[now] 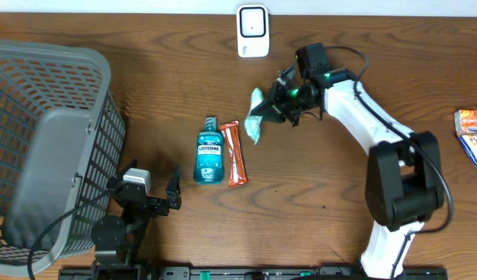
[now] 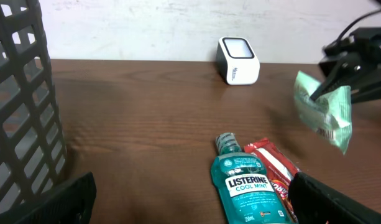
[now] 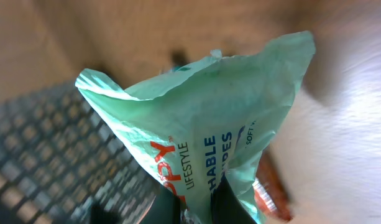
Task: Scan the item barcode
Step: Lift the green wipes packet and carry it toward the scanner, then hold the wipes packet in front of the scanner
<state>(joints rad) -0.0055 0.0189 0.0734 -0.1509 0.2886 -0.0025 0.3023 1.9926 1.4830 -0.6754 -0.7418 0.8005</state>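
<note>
Pinching a "LIFESTYLE" packet (image 3: 209, 124), right hand (image 1: 271, 106) hangs near LISTERINE bottle (image 1: 209, 154); left hand (image 1: 145, 190) spread.

Right arm (image 1: 368, 117) reaches out long, wrist bent, right gripper (image 1: 274, 106) closed tight with a thin green packet (image 1: 254, 123) pinched between its fingers and hanging past their tips. Left arm (image 1: 111, 232) sits folded low, left gripper (image 1: 147, 192) level, its jaws spread wide apart

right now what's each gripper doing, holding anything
left gripper: open, holding nothing
right gripper: shut on the green wipes packet
</note>
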